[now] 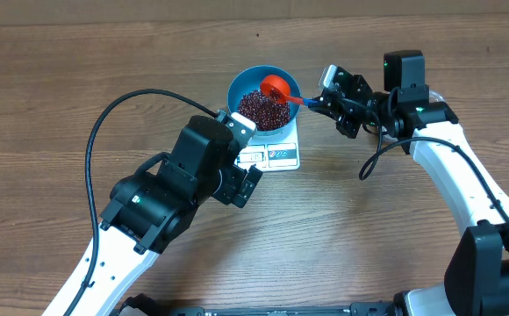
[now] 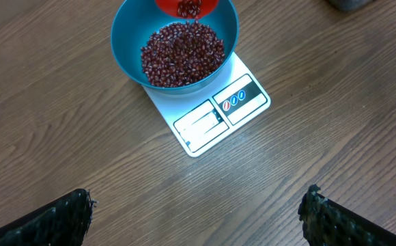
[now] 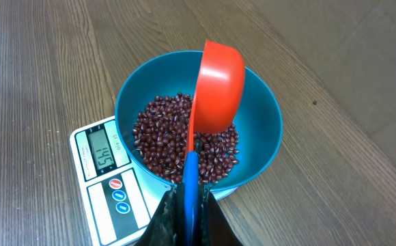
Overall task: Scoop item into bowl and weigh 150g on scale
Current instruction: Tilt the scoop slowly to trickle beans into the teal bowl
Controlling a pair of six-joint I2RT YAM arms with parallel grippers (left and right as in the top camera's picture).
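Observation:
The blue bowl (image 1: 234,88) stands on the white scale (image 1: 276,154) and holds a heap of dark red beans, the item (image 1: 261,109). My right gripper (image 3: 191,205) is shut on the blue handle (image 3: 192,179) of a red scoop (image 3: 218,85). The scoop is tipped on its side over the bowl (image 3: 266,130), and some beans (image 2: 188,9) still rest inside it. The scale's display (image 3: 102,154) shows digits. My left gripper (image 2: 198,199) hangs open over bare wood just in front of the scale (image 2: 218,113), with nothing between its fingers.
The left arm's black cable (image 1: 105,123) loops over the table to the left of the bowl. Another cable (image 1: 373,160) hangs below the right wrist. Brown wooden tabletop (image 1: 369,237) surrounds the scale.

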